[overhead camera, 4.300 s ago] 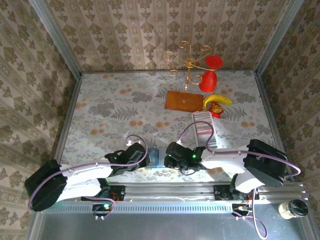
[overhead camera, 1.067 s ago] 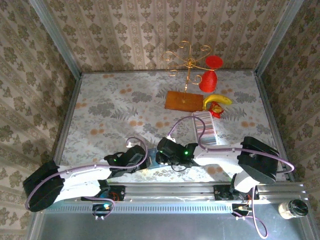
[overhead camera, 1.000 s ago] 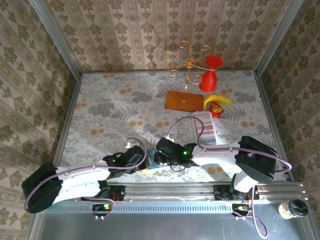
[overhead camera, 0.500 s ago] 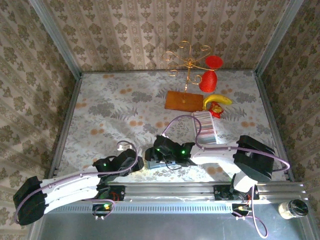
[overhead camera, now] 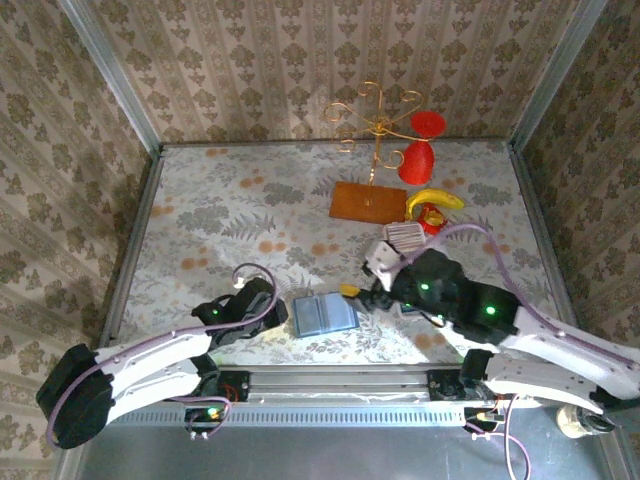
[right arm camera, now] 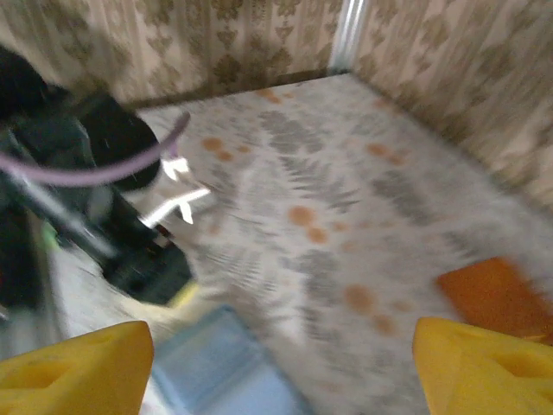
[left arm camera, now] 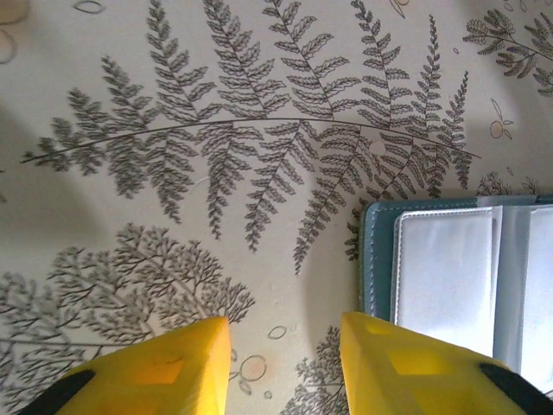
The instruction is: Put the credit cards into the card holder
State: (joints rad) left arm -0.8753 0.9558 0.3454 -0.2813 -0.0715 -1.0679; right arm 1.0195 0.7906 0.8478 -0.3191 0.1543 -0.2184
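The card holder (left arm camera: pixel 449 268) is laid open, ready for cards, just right of the left gripper (left arm camera: pixel 283 346), whose jaws are spread. The right gripper (right arm camera: pixel 283 350) is likewise spread and empty.

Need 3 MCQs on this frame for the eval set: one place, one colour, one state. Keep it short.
1. Where is the card holder?
A) on the orange board
B) flat on the table, near the arm bases
C) hanging on the gold stand

2. What colour are the fingers of the left gripper?
A) yellow
B) black
C) red

3. What state is the left gripper in?
A) shut on a card
B) shut on the card holder
C) open, holding nothing

Answers:
1. B, the top view shows it lying open on the table by the near edge.
2. A, both fingers are yellow in the left wrist view.
3. C, bare table shows between its spread fingers, with the card holder off to one side.
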